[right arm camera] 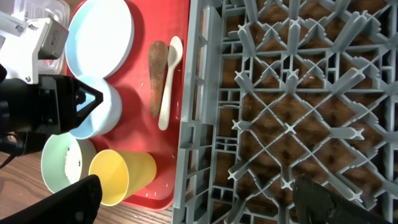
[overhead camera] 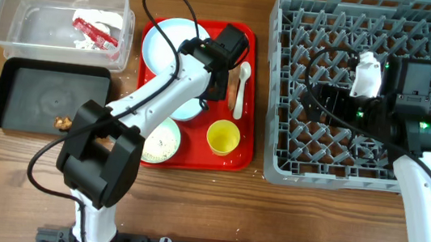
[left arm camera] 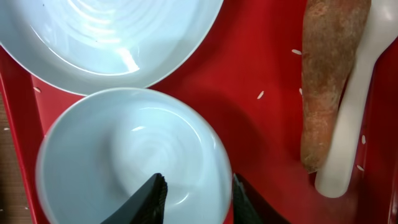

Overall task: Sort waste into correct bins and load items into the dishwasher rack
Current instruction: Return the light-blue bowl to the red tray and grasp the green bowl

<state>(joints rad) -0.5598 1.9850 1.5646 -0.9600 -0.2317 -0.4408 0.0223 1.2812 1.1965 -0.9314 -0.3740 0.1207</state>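
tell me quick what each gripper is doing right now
Left gripper: open, astride the rim of the pale blue round bowl.
Right gripper: open, empty, above the grey plastic dishwasher rack.

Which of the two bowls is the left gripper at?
The empty pale blue bowl beside the plate: the left gripper straddles its rim. The greenish bowl, holding rice grains, sits apart by the yellow cup.
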